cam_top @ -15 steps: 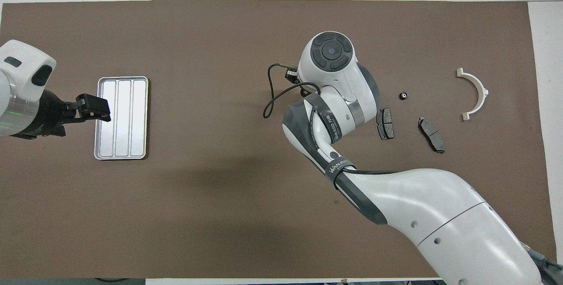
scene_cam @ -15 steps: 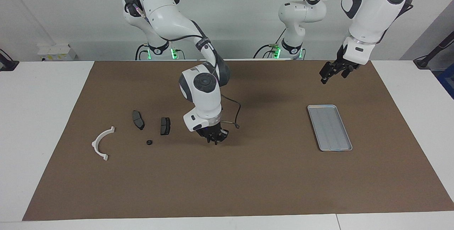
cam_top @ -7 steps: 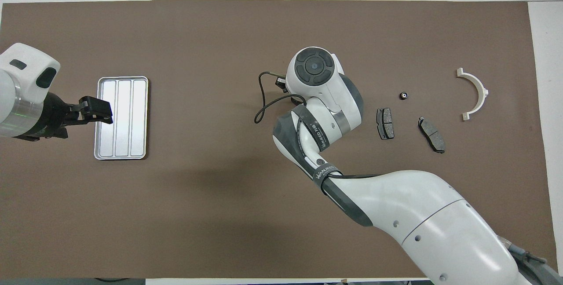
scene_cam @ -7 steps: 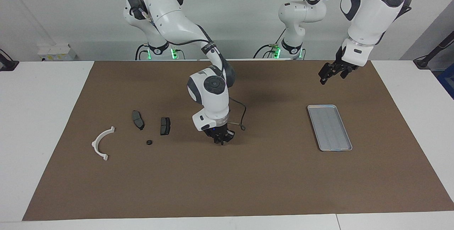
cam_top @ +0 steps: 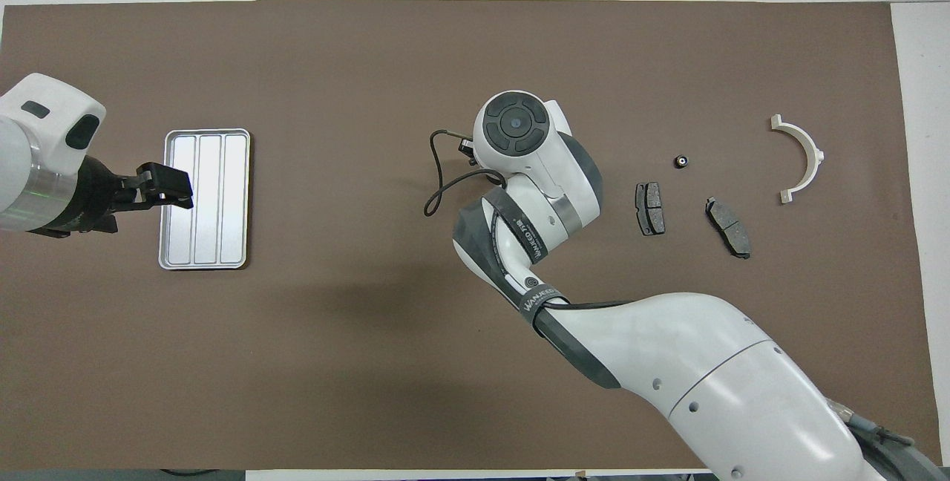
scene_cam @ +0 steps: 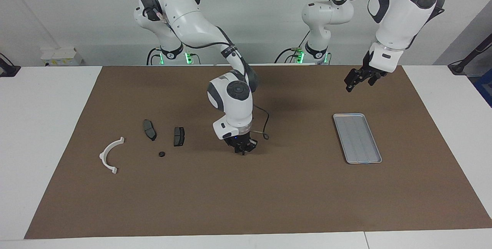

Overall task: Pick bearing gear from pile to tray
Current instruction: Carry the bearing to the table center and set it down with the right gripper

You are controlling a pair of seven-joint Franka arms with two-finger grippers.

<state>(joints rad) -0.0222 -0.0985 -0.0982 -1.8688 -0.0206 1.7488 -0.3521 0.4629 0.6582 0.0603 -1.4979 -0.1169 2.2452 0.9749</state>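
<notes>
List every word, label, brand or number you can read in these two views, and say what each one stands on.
"WANJEED": white letters on the dark cable strap around the right arm, overhead view; the characters after it are too blurred to read.
Second dark strap, nearer that arm's wrist: similar white lettering, too blurred to read.
Shallow silver-grey metal tray and the small loose parts: no text visible.

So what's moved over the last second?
The right tool has travelled over the mat toward the tray, away from the pile; whether it carries anything can't be seen. The left tool waits raised near the tray, barely shifted. Pile and tray unchanged.
</notes>
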